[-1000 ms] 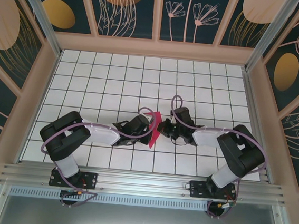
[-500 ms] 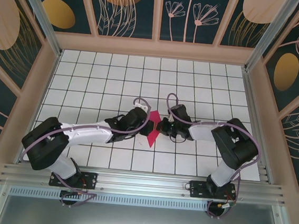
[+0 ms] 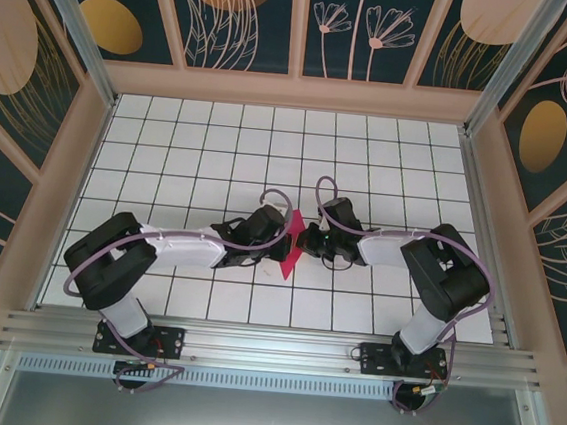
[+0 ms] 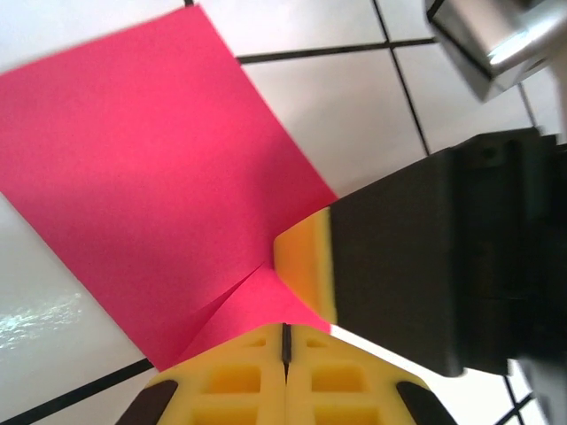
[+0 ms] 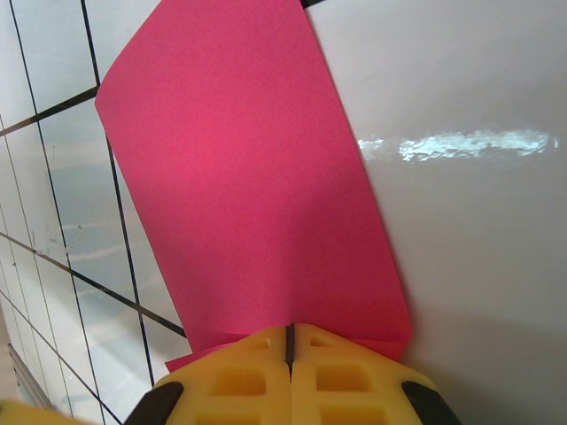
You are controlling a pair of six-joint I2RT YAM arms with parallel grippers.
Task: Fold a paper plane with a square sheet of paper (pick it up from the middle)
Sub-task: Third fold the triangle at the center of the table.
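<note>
While both pincers are clenched on the sheet of paper [image 3: 288, 255], the step in hand is judged to be a fold worked between the two arms, near the middle of the tiled table [image 3: 169, 151].

Left pincer [image 4: 285, 335]: yellow pads pressed together, with a small flap of the sheet caught between them. Right pincer [image 5: 290, 336]: pads likewise pressed together on an edge of the sheet, the pink surface running away from them over the tiles. The left wrist view shows one pad of the right pincer just beside the left pads, touching the sheet where a diagonal crease begins.

Finding: the two grips sit very close together, so the paper between them is short and a pull apart could tear it.

Recommendation: move both pincers together and slowly. Align the edges before pressing down, and release one side only once the crease lies flat.

Seen from overhead, the sheet lies between the two pincers. It cannot be told whether the sheet rests on the tiles or hangs just above them.
</note>
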